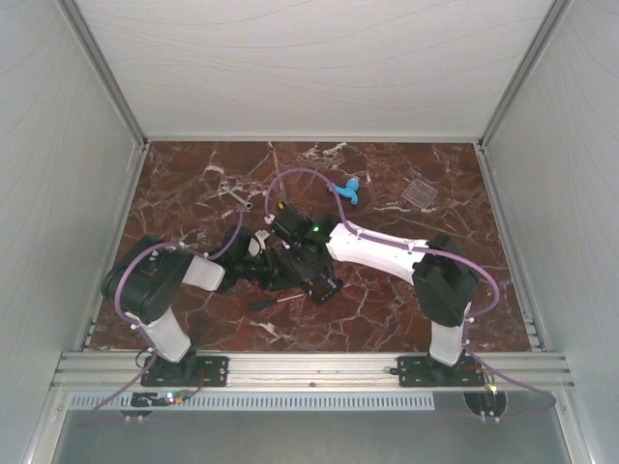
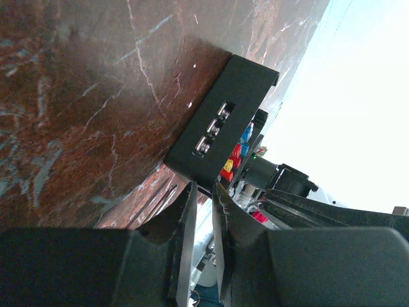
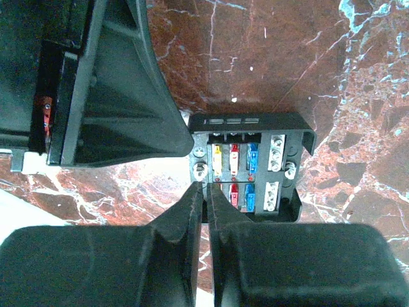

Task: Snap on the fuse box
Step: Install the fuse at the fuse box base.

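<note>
**Crowded box, cover out of reach**

I am seeing the fuse box lying open near the middle of the table, with both arms crowding it. The right gripper is pressing its fingers together, tips at the box's edge. The left gripper is sitting nearly closed at the rim, and I cannot tell whether it is pinching. The clear cover is lying well apart, far right. I am expecting a nudge to skid the box, or wrists to clash during the reach.

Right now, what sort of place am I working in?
Probably a lab robot cell: white panel walls on aluminium framing enclose a marble-patterned tabletop, with the left arm and right arm bolted to its front rail.
</note>
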Action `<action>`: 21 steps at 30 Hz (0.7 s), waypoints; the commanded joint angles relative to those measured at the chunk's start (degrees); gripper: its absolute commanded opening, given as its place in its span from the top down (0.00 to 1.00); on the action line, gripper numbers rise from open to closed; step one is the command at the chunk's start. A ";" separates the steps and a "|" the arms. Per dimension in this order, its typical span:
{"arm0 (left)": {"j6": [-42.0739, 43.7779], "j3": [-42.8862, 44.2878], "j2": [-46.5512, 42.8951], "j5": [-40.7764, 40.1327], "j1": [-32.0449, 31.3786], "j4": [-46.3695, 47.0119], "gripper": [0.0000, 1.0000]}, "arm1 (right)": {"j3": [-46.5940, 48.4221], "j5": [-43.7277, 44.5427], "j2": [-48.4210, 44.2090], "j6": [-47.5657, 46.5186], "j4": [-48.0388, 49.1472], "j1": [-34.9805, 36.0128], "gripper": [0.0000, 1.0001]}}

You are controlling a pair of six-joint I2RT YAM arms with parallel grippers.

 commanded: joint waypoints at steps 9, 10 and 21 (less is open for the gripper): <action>1.06 1.24 -1.63 0.04 -0.47 -0.09 0.85 | 1.45 2.90 3.37 1.79 1.81 -0.59 0.98; 1.06 1.29 -1.58 0.04 -0.47 -0.11 0.85 | 1.44 2.83 3.67 1.79 2.07 -0.65 0.98; 1.07 1.61 -1.28 0.48 -0.47 -0.04 0.85 | 1.87 2.30 7.47 1.79 1.05 -1.16 1.00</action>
